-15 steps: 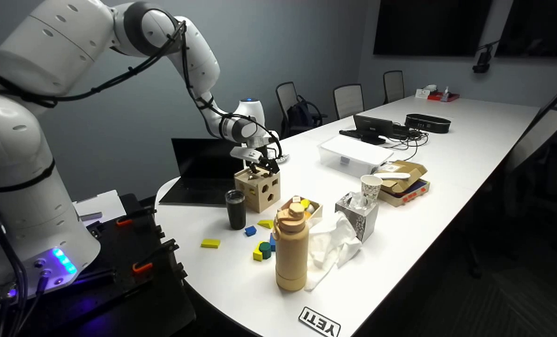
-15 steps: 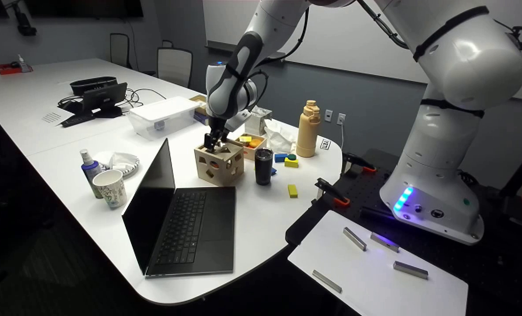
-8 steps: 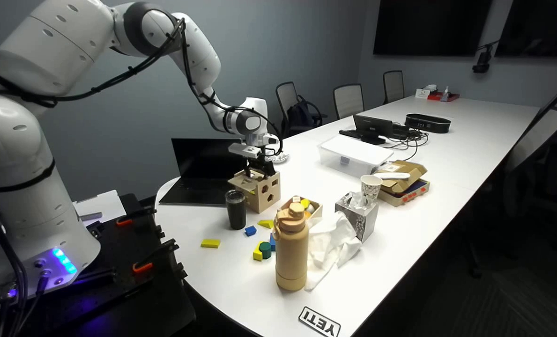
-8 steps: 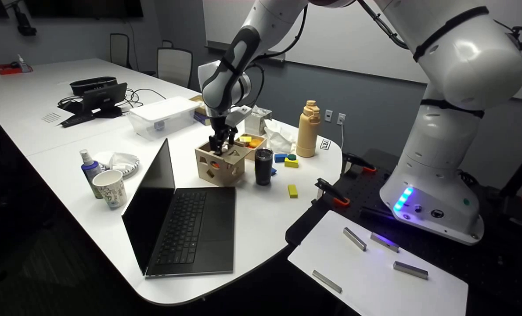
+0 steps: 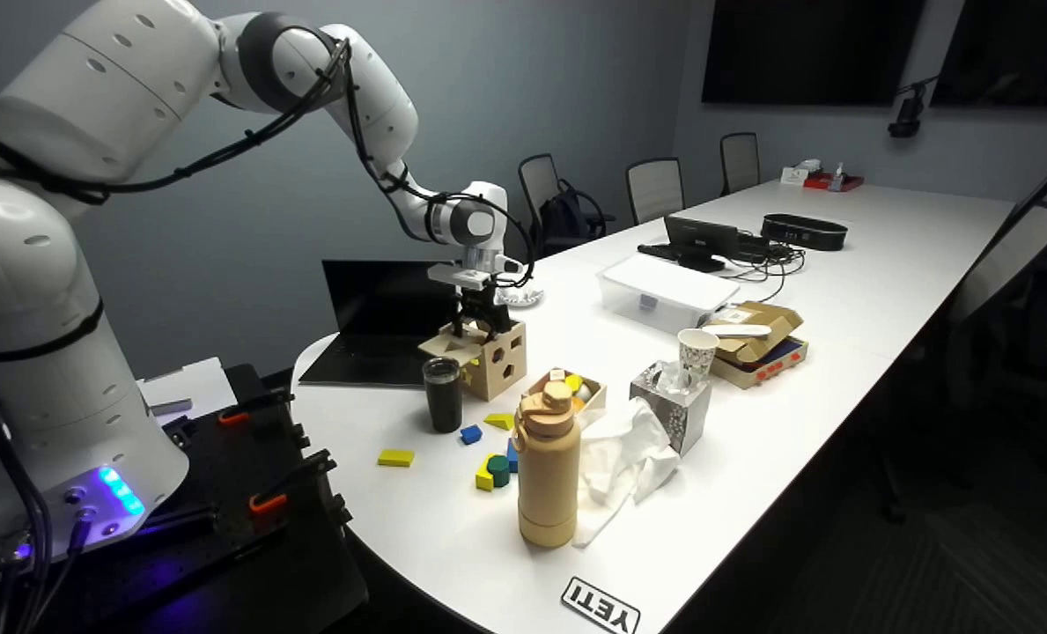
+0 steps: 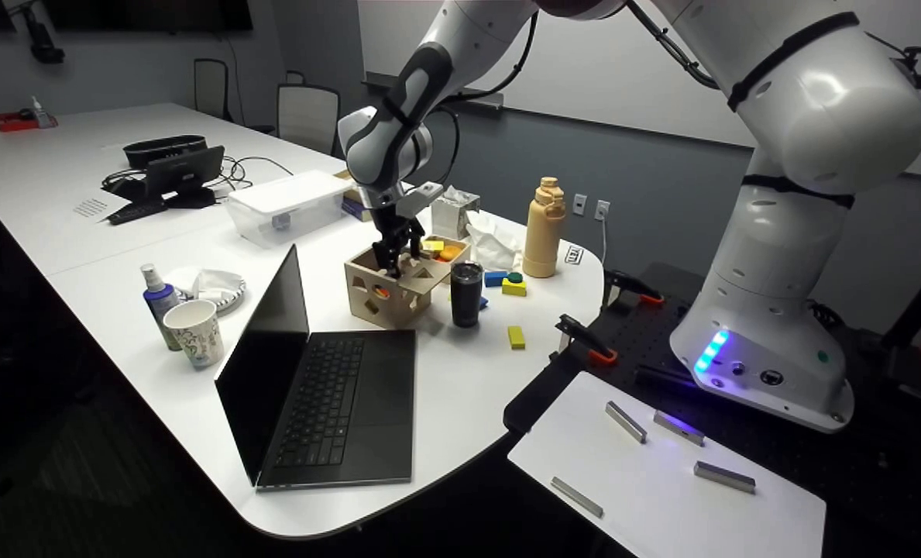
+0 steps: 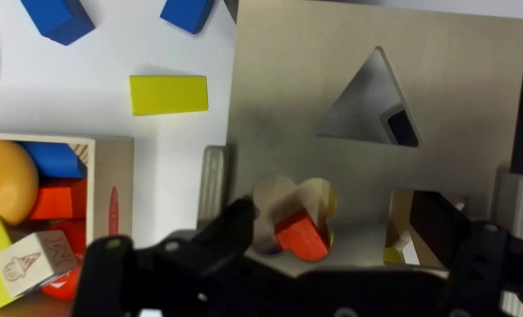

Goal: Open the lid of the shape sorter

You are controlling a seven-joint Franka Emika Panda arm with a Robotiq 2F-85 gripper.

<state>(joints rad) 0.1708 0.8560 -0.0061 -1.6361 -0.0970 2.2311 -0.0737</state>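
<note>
Grey walls (image 5: 593, 79) and mesh-backed chairs (image 5: 655, 185) stand around a long white table (image 5: 453, 537) with a rounded end. On that end sits the small, cubical, light-wood shape sorter (image 6: 389, 304), its sides pierced with dark cut-outs. Its thin, flat, square light-wood lid (image 7: 367, 165) lies part-way off, jutting past one side of the cube, and an exterior view shows the uncovered gap at the opposite part of the top. Through a clover-shaped hole in the lid, a red block (image 7: 303, 235) can be seen. Down over the lid is the black robot hand (image 7: 364, 196), its fingers spread wide, their tips near two opposite edges of the panel; whether they touch it cannot be told.

Just beside the sorter, on the side where the lid juts out, a black tumbler with a clear top (image 5: 444, 401) stands upright. Close by on another side is an open black laptop (image 6: 344, 403). Also near is a shallow light-wood tray (image 7: 116, 163) of coloured pieces. Further out are a flat yellow block (image 5: 395, 458), a small blue block (image 5: 471, 434), a dark-green cylinder (image 5: 498, 471), an upright tan bottle (image 5: 548, 480), crumpled white tissue (image 5: 633, 460) and a silver patterned tissue box (image 5: 677, 418).
</note>
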